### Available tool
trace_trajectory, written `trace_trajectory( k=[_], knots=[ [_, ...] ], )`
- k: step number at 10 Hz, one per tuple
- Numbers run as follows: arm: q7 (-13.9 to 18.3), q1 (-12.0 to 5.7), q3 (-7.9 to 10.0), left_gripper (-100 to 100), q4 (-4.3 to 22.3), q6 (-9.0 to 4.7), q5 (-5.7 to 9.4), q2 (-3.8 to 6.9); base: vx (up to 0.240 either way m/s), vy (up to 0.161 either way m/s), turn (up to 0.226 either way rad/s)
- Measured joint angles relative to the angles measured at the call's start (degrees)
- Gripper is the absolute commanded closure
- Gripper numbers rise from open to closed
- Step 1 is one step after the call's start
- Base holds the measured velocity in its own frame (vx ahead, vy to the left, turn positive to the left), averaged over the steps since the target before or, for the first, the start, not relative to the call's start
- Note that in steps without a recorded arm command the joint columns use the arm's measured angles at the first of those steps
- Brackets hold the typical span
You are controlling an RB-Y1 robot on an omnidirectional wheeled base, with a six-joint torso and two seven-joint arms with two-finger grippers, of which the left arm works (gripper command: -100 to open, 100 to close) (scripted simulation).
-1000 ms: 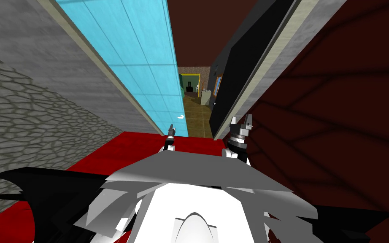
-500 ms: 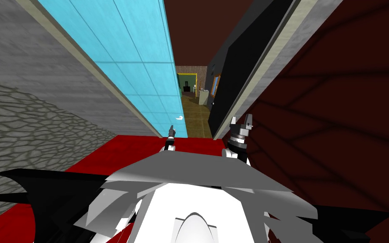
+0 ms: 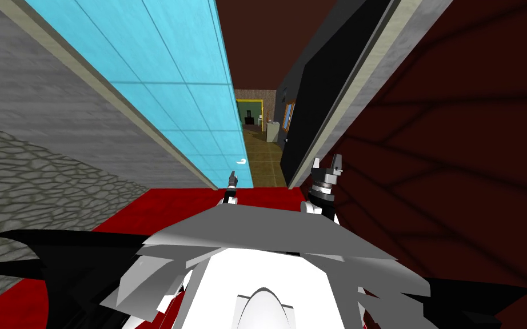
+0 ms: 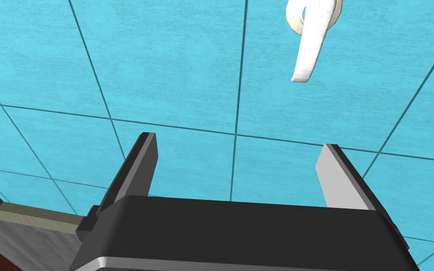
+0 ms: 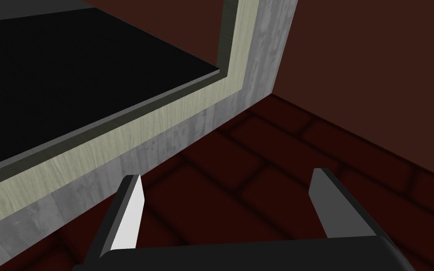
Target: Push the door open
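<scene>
Door point(image 3: 159, 74), bright blue and crossed by thin dark lines into panels, stands swung to my left, its face running along the left side of the opening and away from me. A white lever handle point(image 4: 311, 42) sits on that face, near the door's free edge. The left gripper point(image 4: 238, 141) points straight at the blue face, its 2 fingers spread wide with nothing between them. The handle lies beyond the fingertips, nearer 1 finger than the other and clear of both. Whether the tips touch the door I cannot tell.

Past the door's edge the opening shows a tan tiled floor point(image 3: 262, 160) leading to a far green room with a yellow frame point(image 3: 249, 111). The pale door frame point(image 3: 365, 74) runs along the right side of the opening, backed by a grey strip, with a black area point(image 3: 325, 85) between it and the passage.

The right gripper point(image 5: 226, 174) is held up by that side of the frame, fingers apart and holding nothing, facing a dark red brick-patterned wall point(image 5: 258, 155) just beside the frame's corner.

A red floor point(image 3: 171, 200) lies under me. On the left, a grey wall point(image 3: 45, 114) borders the door, and a stone-patterned wall point(image 3: 28, 177) meets it lower down.
</scene>
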Motion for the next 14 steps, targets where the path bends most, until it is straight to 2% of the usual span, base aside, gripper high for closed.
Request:
trace_trajectory(
  k=[2,8,14],
  knots=[
    [0.0,-1.71,0.59,-100,4.2,-1.09,0.22,0.02,0.066,0.083,-0.116],
    [0.2,-5.18,2.04,-100,12.8,-2.64,0.8,0.17,0.053,0.072,-0.103],
    [0.3,-6.96,2.93,-100,17.6,-3.33,1.16,0.2,0.03,0.048,-0.06]
  ],
)
